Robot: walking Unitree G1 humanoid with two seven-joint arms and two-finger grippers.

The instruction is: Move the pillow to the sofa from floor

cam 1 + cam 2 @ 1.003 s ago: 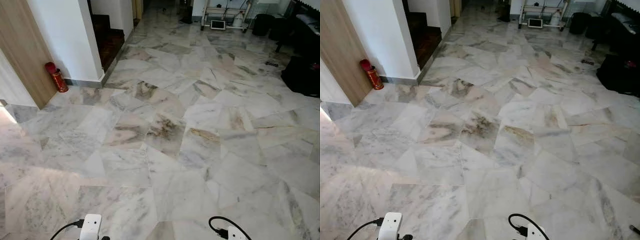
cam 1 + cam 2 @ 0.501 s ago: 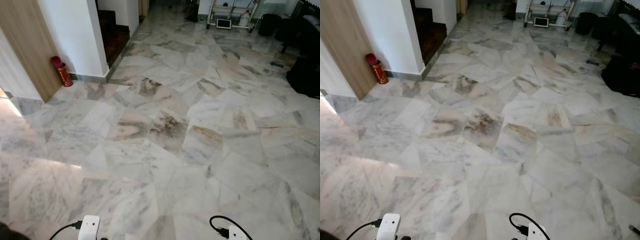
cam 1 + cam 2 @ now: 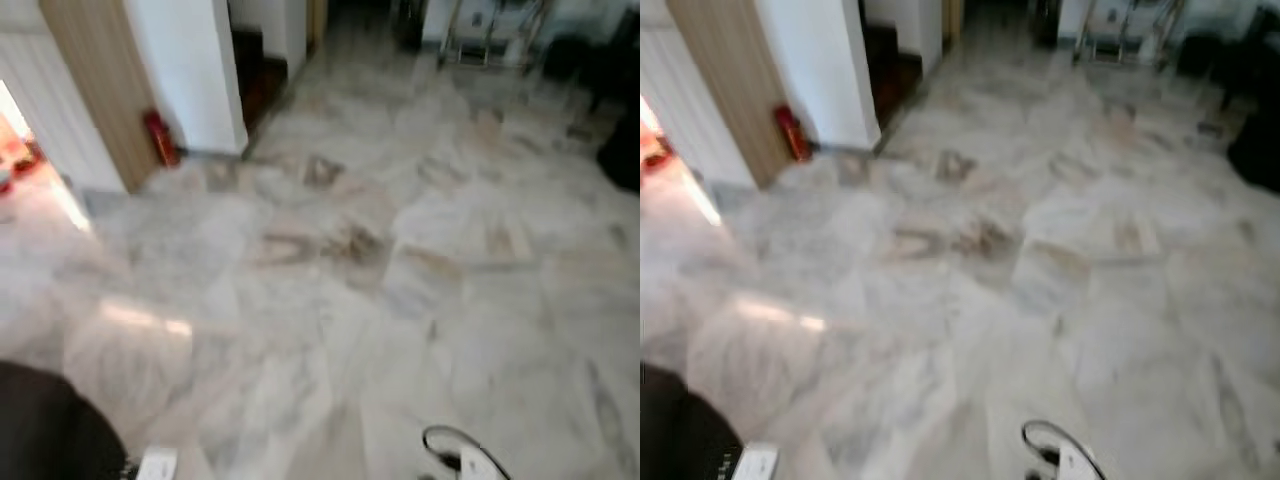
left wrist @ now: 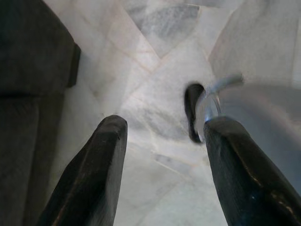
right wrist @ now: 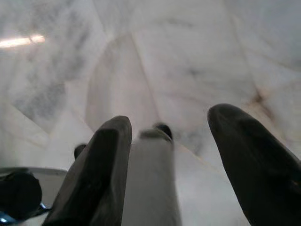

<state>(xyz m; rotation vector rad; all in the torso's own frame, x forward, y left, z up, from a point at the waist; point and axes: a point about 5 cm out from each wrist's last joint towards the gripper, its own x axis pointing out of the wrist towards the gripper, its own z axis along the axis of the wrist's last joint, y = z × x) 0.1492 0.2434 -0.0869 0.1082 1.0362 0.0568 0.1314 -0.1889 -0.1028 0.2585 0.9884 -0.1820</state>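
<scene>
The eye views are blurred and look down on a marble floor (image 3: 360,300). A dark upholstered mass, probably the sofa (image 3: 50,425), fills the lower left corner. In the left wrist view the same dark fabric (image 4: 33,61) lies beside my left gripper (image 4: 167,125), which hangs open over the floor with nothing between its fingers. My right gripper (image 5: 171,117) also hangs open over bare marble. Both wrists peek in at the bottom edge of the eye views, the left (image 3: 157,463) and the right (image 3: 470,462).
A red fire extinguisher (image 3: 158,138) stands by a wooden panel (image 3: 95,80) and a white pillar (image 3: 190,70). Dark stairs (image 3: 255,75) lie behind. A bright doorway (image 3: 15,150) is at the far left, black bags (image 3: 625,150) at the right, a trolley (image 3: 490,35) at the back.
The whole picture has swung as the camera turned left and is now blurred. The dark mass has come into the lower left corner, and the bright doorway shows.
</scene>
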